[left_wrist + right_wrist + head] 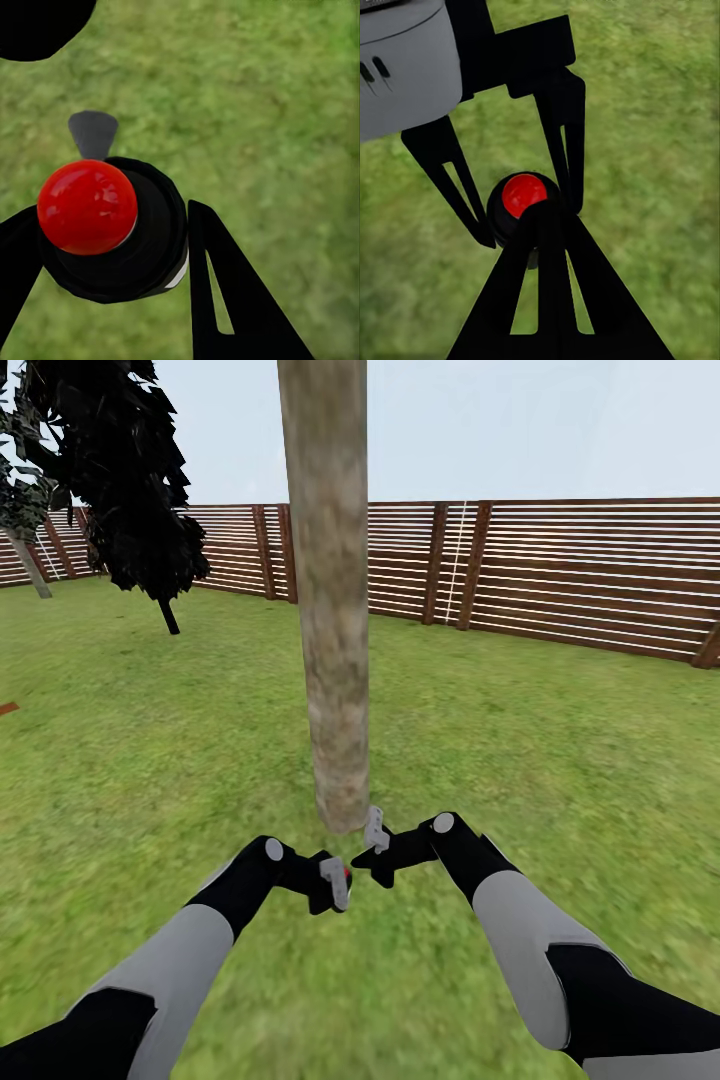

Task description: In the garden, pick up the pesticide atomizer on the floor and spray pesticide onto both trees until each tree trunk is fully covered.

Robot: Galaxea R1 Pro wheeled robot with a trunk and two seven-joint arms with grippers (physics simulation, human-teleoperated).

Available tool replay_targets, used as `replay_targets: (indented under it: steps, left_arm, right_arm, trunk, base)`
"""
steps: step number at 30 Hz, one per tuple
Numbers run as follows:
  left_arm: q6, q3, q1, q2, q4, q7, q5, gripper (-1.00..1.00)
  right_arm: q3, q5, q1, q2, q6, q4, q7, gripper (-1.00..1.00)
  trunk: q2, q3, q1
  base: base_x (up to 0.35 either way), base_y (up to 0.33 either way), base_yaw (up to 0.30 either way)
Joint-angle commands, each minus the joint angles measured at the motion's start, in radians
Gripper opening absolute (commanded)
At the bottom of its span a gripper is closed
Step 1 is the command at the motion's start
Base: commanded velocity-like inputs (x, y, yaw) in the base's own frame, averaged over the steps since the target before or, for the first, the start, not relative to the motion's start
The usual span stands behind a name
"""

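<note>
Left wrist view: left gripper (112, 300) pinches atomizer (112, 229); right gripper (385, 860) state unclear (spraying step); next, aim at trunk (330, 610)

Grass lawn (560, 760) fills the lower frame; trunk (330, 610) rises from it centre, small tree (120, 470) upper left.

From the head we look forward and down past both arms at the tree trunk (330, 590). Our wrist cameras face the grass close up, sharing the pesticide atomizer (112, 225) between the left gripper (521, 214) fingers.
</note>
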Motion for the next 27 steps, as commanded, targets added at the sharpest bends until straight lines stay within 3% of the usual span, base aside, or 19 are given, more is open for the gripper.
replay_targets:
  steps: [1,27]
  left_arm:
    - [-0.001,0.000,0.000,0.000,0.000,0.000,0.000,-1.00]
    - [-0.002,0.006,0.000,-0.012,-0.002,0.012,0.001,-1.00]
  right_arm:
    - [0.000,0.000,0.000,0.000,0.000,0.000,0.000,-1.00]
    - [0.000,0.000,0.001,0.000,0.000,0.002,0.000,-1.00]
  trunk:
    - [0.000,0.000,0.000]
    - [0.000,0.000,0.000]
  base:
    - [0.000,0.000,0.000]
    - [0.000,0.000,0.000]
